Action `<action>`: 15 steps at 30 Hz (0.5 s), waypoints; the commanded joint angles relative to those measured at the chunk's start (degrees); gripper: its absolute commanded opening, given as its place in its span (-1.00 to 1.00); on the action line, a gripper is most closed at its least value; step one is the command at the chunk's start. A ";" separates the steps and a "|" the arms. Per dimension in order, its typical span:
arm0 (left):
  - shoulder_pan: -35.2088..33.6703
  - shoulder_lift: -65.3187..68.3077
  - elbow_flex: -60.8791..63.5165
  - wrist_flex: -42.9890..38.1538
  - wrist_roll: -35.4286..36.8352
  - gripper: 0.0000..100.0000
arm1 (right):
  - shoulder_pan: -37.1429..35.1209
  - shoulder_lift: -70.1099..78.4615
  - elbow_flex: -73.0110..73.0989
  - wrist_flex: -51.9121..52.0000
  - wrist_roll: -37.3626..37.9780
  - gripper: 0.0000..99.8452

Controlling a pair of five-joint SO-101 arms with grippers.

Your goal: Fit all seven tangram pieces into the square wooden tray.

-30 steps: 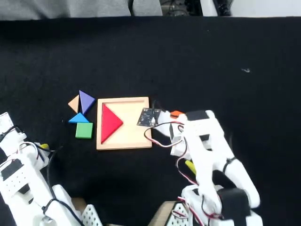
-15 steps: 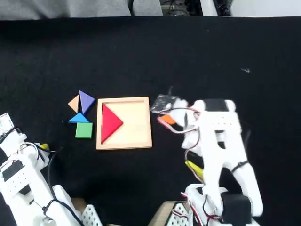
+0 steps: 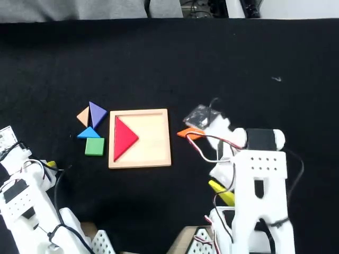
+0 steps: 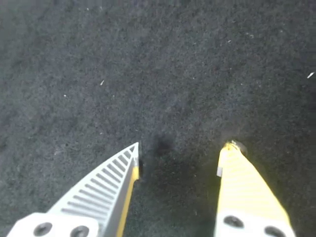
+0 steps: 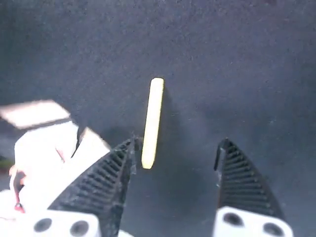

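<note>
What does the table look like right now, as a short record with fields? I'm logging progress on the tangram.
tray: square wooden tray on the black cloth
in tray: red triangle, at its left side
left of tray: tan triangle, purple triangle, blue triangle, green square
right of tray: orange piece
yellow piece: just ahead of the right gripper
right gripper: open, empty
left gripper: open, empty

The tray point(image 3: 140, 165) is tan, the triangle point(image 3: 124, 137) red, the square point(image 3: 94, 146) green.
</note>
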 commanded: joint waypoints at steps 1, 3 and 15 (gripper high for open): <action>0.75 -0.44 -0.13 -0.79 0.09 -0.48 | -3.25 6.46 0.22 1.67 2.55 -0.50; 0.66 -0.44 -0.13 -0.79 0.09 -0.48 | -3.34 11.74 -1.36 1.67 2.64 -0.50; 0.66 -0.44 -0.31 -0.88 0.09 -0.48 | -3.34 24.92 -1.89 -5.19 2.55 -0.50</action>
